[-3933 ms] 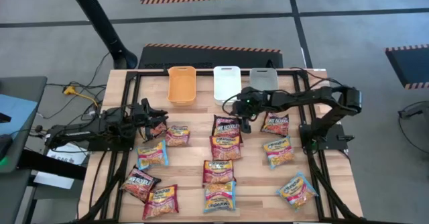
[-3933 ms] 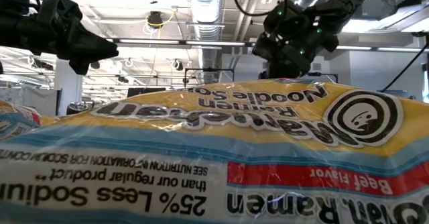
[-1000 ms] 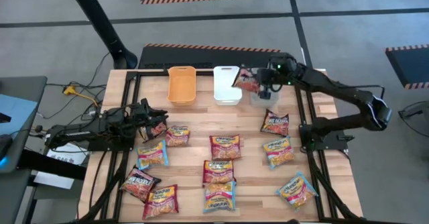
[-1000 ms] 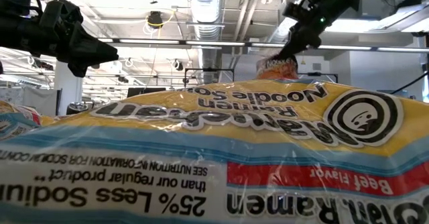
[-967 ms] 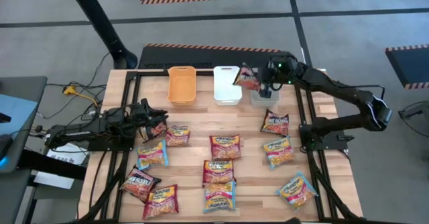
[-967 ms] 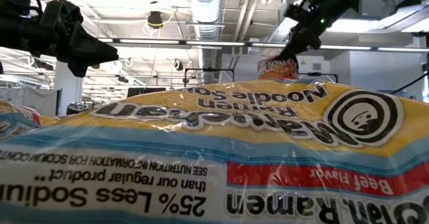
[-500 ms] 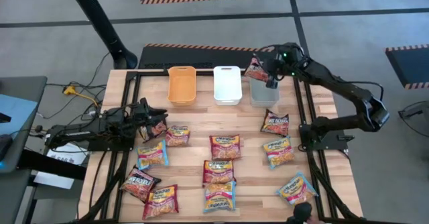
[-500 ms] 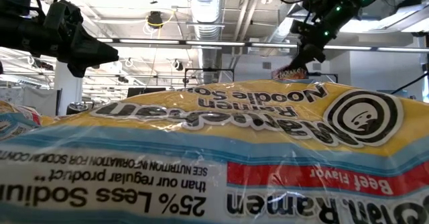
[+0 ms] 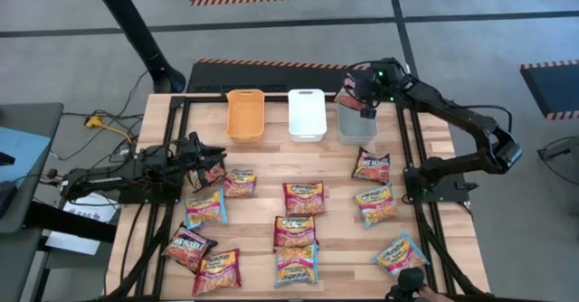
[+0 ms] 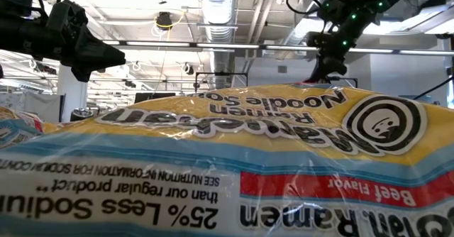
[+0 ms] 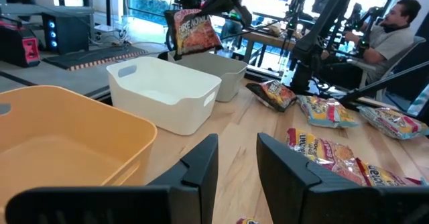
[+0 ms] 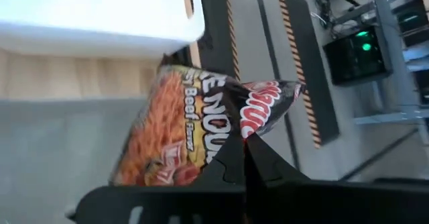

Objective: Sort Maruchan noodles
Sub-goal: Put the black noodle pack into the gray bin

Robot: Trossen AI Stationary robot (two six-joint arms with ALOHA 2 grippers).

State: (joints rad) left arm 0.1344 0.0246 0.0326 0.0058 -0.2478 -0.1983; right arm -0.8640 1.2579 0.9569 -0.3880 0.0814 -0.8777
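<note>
My right gripper (image 9: 363,100) is shut on a dark maroon Maruchan noodles packet (image 9: 347,92) above the far end of the grey bin (image 9: 355,124). In the left wrist view the packet (image 11: 194,29) hangs over the grey bin (image 11: 216,72). Several other packets, orange-yellow, blue-pink and maroon, lie flat on the wooden table (image 9: 339,239). My left gripper (image 11: 238,158) waits open at the table's left side (image 9: 206,157), level, with nothing between its fingers. My right gripper pinches the maroon packet by one edge (image 12: 231,138) between its two fingers, close to the crimped end (image 12: 271,103). The fingers slant down from the table's right. The packet hangs below them, tilted and lifted clear, above the grey bin.
An orange bin (image 9: 245,114) and a white bin (image 9: 307,113) stand left of the grey one along the far edge. A yellow packet (image 10: 227,159) fills the front of the low view. A black frame rail (image 9: 412,171) runs down the table's right. A person (image 11: 395,23) sits beyond the table.
My right gripper has carried the maroon packet from the table in front of the white bin toward the table's right and far edge, over the grey bin's far end. It has risen and the packet has turned with the wrist. The gripper stays shut.
</note>
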